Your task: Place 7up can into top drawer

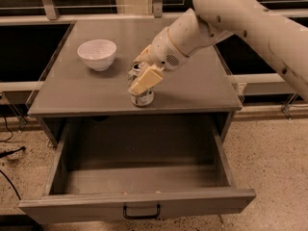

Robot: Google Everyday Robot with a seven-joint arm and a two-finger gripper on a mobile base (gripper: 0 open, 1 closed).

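The 7up can (143, 98) stands upright on the grey tabletop (192, 88), close to its front edge. My gripper (138, 83) comes down from the upper right and its cream fingers (146, 80) sit around the can's upper part, hiding most of it. The top drawer (139, 174) is pulled wide open below the tabletop and its box is empty. Its front panel carries a small dark handle (141, 211).
A white bowl (97, 54) stands on the tabletop's back left. My thick white arm (231, 13) crosses from the upper right. Dark window panes and a rail run behind the table. Speckled floor (274, 153) lies right of the drawer, cables at the left.
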